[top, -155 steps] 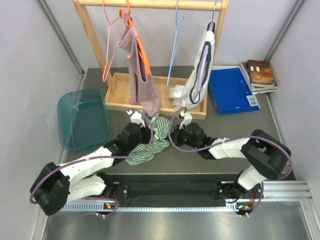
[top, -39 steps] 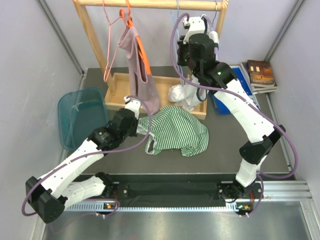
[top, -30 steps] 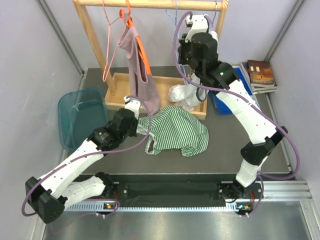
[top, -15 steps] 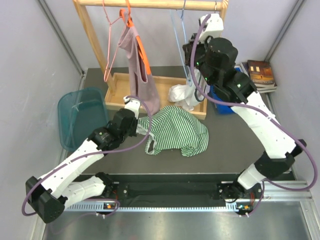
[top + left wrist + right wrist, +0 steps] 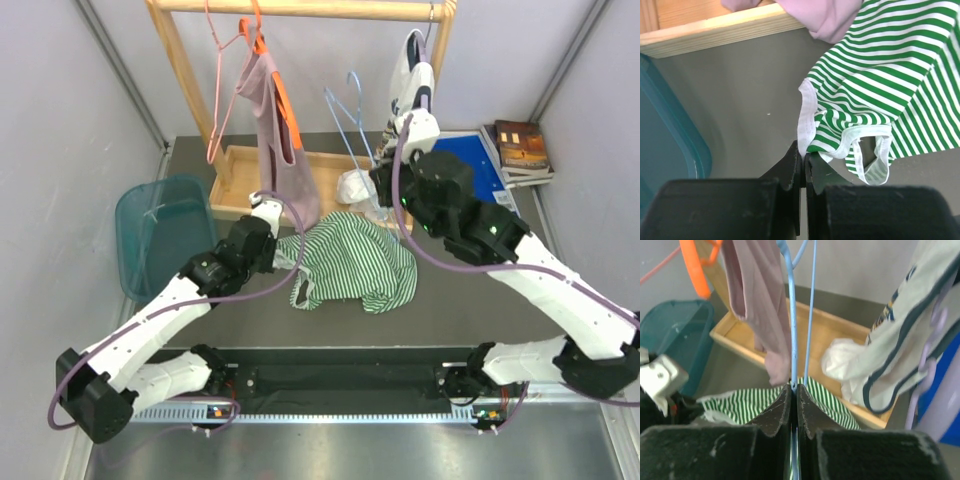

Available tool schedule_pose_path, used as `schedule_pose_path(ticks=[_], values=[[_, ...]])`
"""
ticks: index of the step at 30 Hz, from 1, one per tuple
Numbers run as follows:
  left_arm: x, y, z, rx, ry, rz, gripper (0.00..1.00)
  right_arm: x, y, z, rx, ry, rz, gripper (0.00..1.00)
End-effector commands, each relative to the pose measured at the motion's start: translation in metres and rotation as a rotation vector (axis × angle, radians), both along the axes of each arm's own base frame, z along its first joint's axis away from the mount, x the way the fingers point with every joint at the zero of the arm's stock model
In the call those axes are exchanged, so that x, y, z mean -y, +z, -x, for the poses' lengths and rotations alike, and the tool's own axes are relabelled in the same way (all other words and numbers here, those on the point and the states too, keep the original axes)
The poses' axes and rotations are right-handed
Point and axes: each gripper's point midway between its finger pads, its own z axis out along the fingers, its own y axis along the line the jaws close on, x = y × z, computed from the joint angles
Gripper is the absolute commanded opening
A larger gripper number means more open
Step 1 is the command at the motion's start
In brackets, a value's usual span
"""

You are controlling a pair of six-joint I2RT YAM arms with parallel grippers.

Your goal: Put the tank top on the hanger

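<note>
Items: one tank top, one hanger, two arms. The left gripper, on an arm stretched low in front of the wooden tray, is clamped on a white-edged strap of the tank top, which lies flat just in front of the tray, long axis along its front wall, straps leftward. The right gripper, raised above the tray, pinches the hanger's wire; the hanger stands near upright, hook uppermost.
</note>
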Motion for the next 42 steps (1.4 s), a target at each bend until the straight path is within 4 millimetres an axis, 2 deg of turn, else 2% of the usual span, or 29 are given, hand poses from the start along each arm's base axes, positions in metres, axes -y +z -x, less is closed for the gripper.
schedule_pose_path(ticks=[1, 2, 3, 5, 8, 14, 16, 17, 19, 20, 22, 27, 36, 42], values=[[0.009, 0.014, -0.004, 0.059, -0.050, 0.055, 0.00, 0.019, -0.010, 0.038, -0.033, 0.067, -0.063, 0.00], [0.009, 0.014, -0.005, 0.057, -0.048, 0.055, 0.00, 0.026, -0.007, 0.050, -0.033, 0.090, -0.079, 0.00], [0.009, 0.013, -0.009, 0.049, -0.046, 0.067, 0.00, 0.028, -0.017, 0.056, -0.049, 0.110, -0.069, 0.00], [0.008, 0.012, -0.015, 0.033, -0.033, 0.085, 0.00, 0.031, -0.018, 0.078, -0.059, 0.192, -0.095, 0.00], [0.001, 0.005, -0.029, -0.031, 0.038, 0.106, 0.00, 0.030, -0.036, 0.106, -0.114, 0.302, -0.079, 0.00], [-0.006, 0.004, -0.055, -0.079, 0.142, 0.123, 0.00, 0.037, -0.077, 0.140, -0.212, 0.417, -0.021, 0.00], [-0.010, 0.008, -0.060, -0.064, 0.174, 0.130, 0.00, 0.034, -0.087, 0.153, -0.246, 0.478, -0.025, 0.00], [-0.009, 0.012, -0.062, -0.054, 0.180, 0.137, 0.00, 0.032, -0.102, 0.156, -0.277, 0.491, -0.006, 0.00], [-0.009, 0.015, -0.065, -0.042, 0.195, 0.154, 0.00, 0.027, -0.109, 0.168, -0.302, 0.549, -0.028, 0.00], [-0.008, 0.017, -0.065, -0.037, 0.194, 0.162, 0.00, 0.025, -0.120, 0.171, -0.323, 0.563, -0.023, 0.00], [-0.007, 0.019, -0.066, -0.035, 0.195, 0.177, 0.00, 0.018, -0.119, 0.177, -0.321, 0.599, -0.069, 0.00], [-0.002, 0.019, -0.065, -0.043, 0.185, 0.195, 0.00, 0.006, -0.129, 0.181, -0.337, 0.617, -0.110, 0.00], [0.001, 0.013, -0.061, -0.086, 0.164, 0.190, 0.00, -0.001, -0.126, 0.179, -0.306, 0.598, -0.158, 0.00], [0.004, 0.014, -0.056, -0.103, 0.143, 0.200, 0.00, -0.005, -0.131, 0.167, -0.286, 0.558, -0.130, 0.00]])
